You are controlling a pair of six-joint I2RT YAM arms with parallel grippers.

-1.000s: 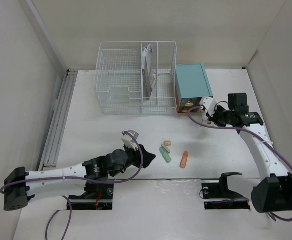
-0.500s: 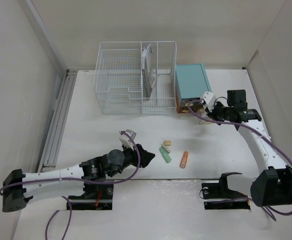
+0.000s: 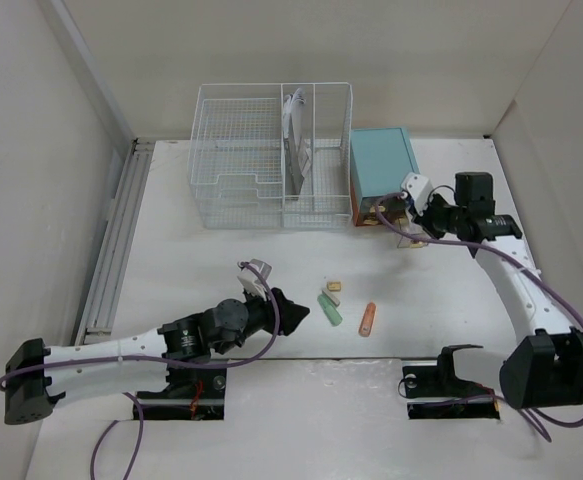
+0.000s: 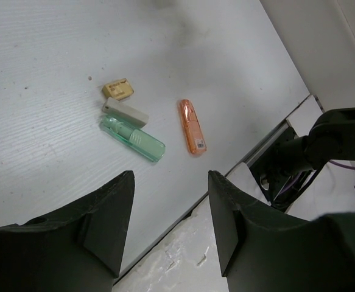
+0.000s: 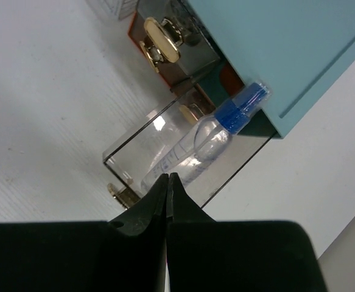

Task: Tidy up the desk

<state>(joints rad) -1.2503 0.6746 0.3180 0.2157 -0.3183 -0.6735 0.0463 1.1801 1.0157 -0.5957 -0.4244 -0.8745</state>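
Desk: the white desk [image 3: 211, 260] fills the floor of the walled cell, with a metal rail [image 3: 111, 240] along its left edge.
Left gripper: the left gripper [image 4: 171, 182] has its jaws partly apart and nothing between them. It hangs low over the desk near the front edge, just left of the small items.
Right gripper: the right gripper [image 5: 168, 176] has its fingers pressed together and holds nothing. Its tips sit at the near rim of the clear drawer [image 5: 165, 152]; whether they touch it cannot be told.
Open room: there is bare tabletop between the rail and the left arm, and in front of the wire basket [image 3: 271, 150].
Small items: a green pen [image 4: 133, 138], a white stick [image 4: 125, 113] and a tan block [image 4: 118, 89] lie close together. An orange marker [image 4: 191, 126] lies just beside them, nearer the front edge.
Back right: the teal cabinet [image 3: 384, 172] stands beside the wire basket. Its clear drawer is pulled out, with a blue-capped bottle [image 5: 195, 149] lying inside.
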